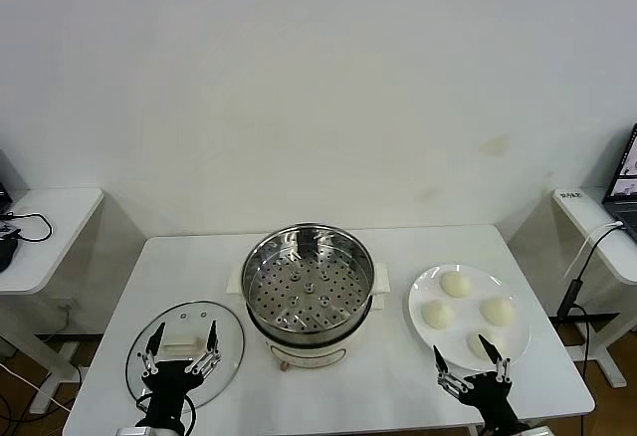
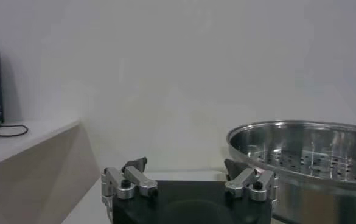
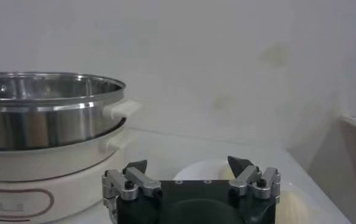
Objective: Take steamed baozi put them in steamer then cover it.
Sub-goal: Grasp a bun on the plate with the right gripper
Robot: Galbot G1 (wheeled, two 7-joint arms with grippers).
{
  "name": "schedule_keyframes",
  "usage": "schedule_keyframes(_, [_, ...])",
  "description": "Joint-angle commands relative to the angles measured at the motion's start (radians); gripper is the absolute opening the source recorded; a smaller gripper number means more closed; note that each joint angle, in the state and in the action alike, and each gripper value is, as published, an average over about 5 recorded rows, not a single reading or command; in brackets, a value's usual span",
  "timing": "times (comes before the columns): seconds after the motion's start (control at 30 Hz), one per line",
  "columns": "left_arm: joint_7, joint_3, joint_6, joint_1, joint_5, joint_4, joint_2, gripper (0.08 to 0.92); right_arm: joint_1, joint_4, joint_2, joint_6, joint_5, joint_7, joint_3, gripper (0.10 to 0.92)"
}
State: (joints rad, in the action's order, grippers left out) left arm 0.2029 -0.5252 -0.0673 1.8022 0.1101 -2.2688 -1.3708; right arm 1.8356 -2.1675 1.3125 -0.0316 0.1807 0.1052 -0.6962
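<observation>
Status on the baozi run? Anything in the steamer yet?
Done: nothing. The steamer shows only its bare perforated tray, and all four baozi sit on the white plate. In hand: nothing. The left gripper is open above the glass cover lying on the table; the right gripper is open at the plate's near edge. Left: load four baozi, then cover.

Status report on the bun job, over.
Both claws open: left claw over cover, right claw by plate. Four baozi plated. Steamer empty, unobstructed.
</observation>
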Motion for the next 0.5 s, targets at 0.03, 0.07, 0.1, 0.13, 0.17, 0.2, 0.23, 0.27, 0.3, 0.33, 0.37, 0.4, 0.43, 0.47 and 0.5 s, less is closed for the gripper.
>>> schedule_keyframes(0.03, [-0.022, -0.002, -0.047, 0.003, -0.003, -0.013, -0.001, 0.823, -0.002, -0.001, -0.004, -0.004, -0.007, -0.008, -0.004, 0.823])
schedule_keyframes(0.07, [-0.023, -0.002, -0.048, 0.002, -0.001, -0.015, 0.0, 0.823, -0.004, -0.001, -0.007, -0.006, -0.009, -0.01, -0.007, 0.823])
schedule_keyframes(0.1, [-0.025, -0.003, -0.054, 0.001, 0.004, -0.018, 0.001, 0.823, -0.009, -0.001, -0.012, -0.012, -0.015, -0.016, -0.013, 0.823])
schedule_keyframes(0.13, [-0.024, -0.004, -0.055, -0.002, 0.007, -0.02, 0.002, 0.823, -0.017, -0.001, -0.02, -0.02, -0.021, -0.021, -0.019, 0.823])
schedule_keyframes(0.17, [-0.022, -0.005, -0.056, -0.004, 0.011, -0.022, 0.003, 0.823, -0.026, 0.0, -0.029, -0.028, -0.029, -0.027, -0.027, 0.823])
schedule_keyframes(0.2, [-0.017, -0.006, -0.06, -0.008, 0.015, -0.023, 0.004, 0.823, -0.038, 0.003, -0.043, -0.039, -0.042, -0.033, -0.037, 0.823])
schedule_keyframes(0.23, [-0.014, -0.007, -0.065, -0.011, 0.018, -0.025, 0.004, 0.823, -0.053, 0.009, -0.061, -0.051, -0.062, -0.038, -0.051, 0.823])
schedule_keyframes(0.27, [-0.014, -0.008, -0.071, -0.014, 0.018, -0.027, 0.004, 0.823, -0.07, 0.015, -0.082, -0.064, -0.083, -0.043, -0.064, 0.823])
schedule_keyframes(0.3, [-0.018, -0.009, -0.078, -0.016, 0.017, -0.028, 0.004, 0.823, -0.088, 0.024, -0.106, -0.078, -0.105, -0.045, -0.079, 0.823])
schedule_keyframes(0.33, [-0.028, -0.013, -0.085, -0.019, 0.014, -0.031, 0.004, 0.823, -0.109, 0.036, -0.136, -0.095, -0.132, -0.046, -0.095, 0.823])
schedule_keyframes(0.37, [-0.042, -0.016, -0.091, -0.02, 0.009, -0.034, 0.004, 0.823, -0.13, 0.049, -0.166, -0.111, -0.159, -0.044, -0.108, 0.823])
schedule_keyframes(0.4, [-0.056, -0.02, -0.094, -0.021, 0.004, -0.036, 0.003, 0.823, -0.151, 0.063, -0.2, -0.125, -0.185, -0.04, -0.119, 0.823])
schedule_keyframes(0.43, [-0.071, -0.024, -0.097, -0.022, -0.004, -0.039, 0.002, 0.823, -0.174, 0.08, -0.241, -0.142, -0.218, -0.03, -0.128, 0.822])
schedule_keyframes(0.47, [-0.083, -0.028, -0.098, -0.023, -0.013, -0.041, 0.002, 0.823, -0.194, 0.097, -0.281, -0.158, -0.251, -0.018, -0.135, 0.823])
schedule_keyframes(0.5, [-0.089, -0.031, -0.098, -0.023, -0.02, -0.042, 0.001, 0.823, -0.214, 0.114, -0.32, -0.171, -0.283, -0.001, -0.138, 0.823])
